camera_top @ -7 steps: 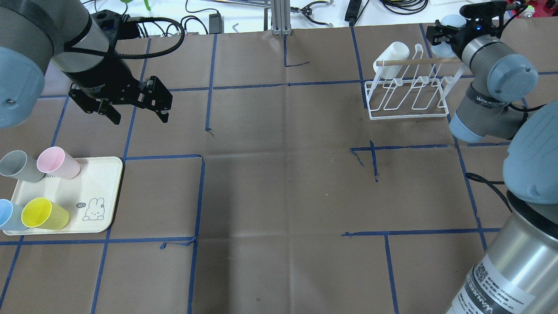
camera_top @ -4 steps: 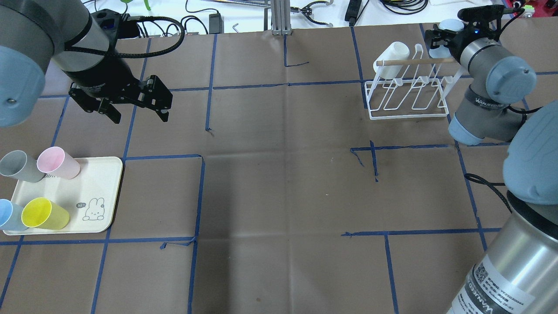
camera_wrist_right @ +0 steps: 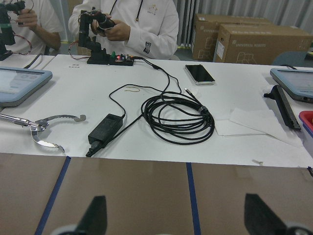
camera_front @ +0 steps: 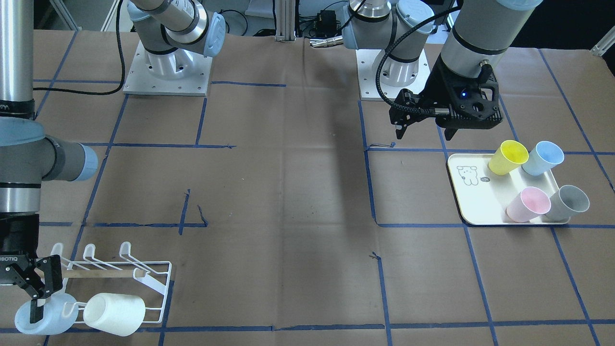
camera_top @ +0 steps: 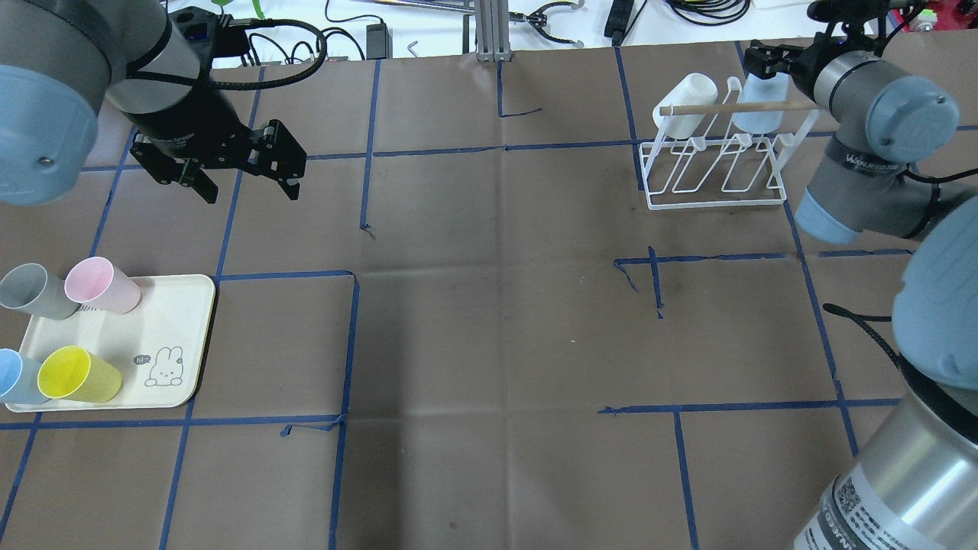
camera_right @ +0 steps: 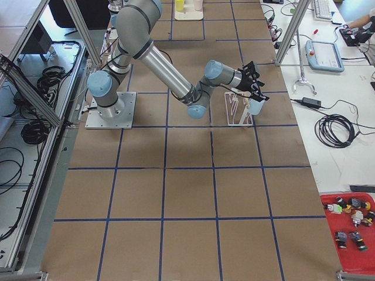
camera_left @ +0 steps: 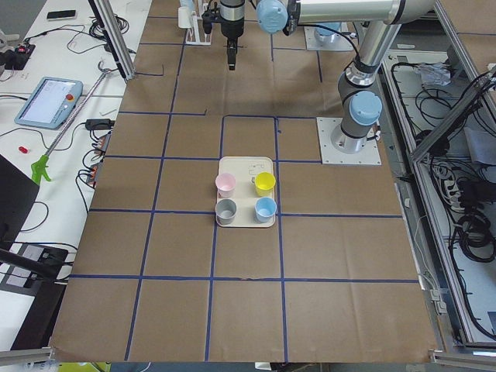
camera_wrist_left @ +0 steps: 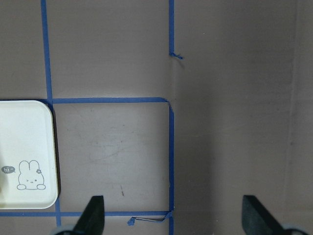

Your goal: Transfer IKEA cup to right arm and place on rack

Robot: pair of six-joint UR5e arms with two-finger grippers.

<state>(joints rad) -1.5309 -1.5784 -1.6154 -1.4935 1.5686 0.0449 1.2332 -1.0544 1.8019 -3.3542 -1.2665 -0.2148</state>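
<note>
near the far right corner of the table (camera_top: 489, 321), the rack (camera_top: 718, 172) bears two cups, both tilted on its looped prongs by the wooden dowel (camera_top: 722, 109). a white cup (camera_top: 688, 95) sits at the end nearer the table's middle. the pale blue cup (camera_top: 764, 121), the task's own, sits just beside it towards the right edge.

right gripper (camera_top: 760, 65): just beyond that cup's base, on the far-edge side. its wrist view shows the fingers spread wide with nothing between them. whether a fingertip touches the cup cannot be told, since in the front-facing view one finger overlaps the cup's outline.

left gripper (camera_top: 250, 191): above bare table in the left half, towards the far edge, fingers likewise spread wide and empty, well apart from the rack. nearer the robot, by the left edge, a cream tray (camera_top: 164, 321) holds a grey cup (camera_top: 30, 290), a pink cup (camera_top: 99, 284), a yellow cup (camera_top: 76, 374) and a sky-blue cup (camera_top: 15, 374).

step in hand, as judged: the hand-over looks complete and the placing is at its close, with the cup resting on the rack and the grip let go.

next move, as judged: draw the right gripper straight back, away from the prongs. the fingers should be wide so that neither catches the cup, the dowel or the white cup beside it.
</note>
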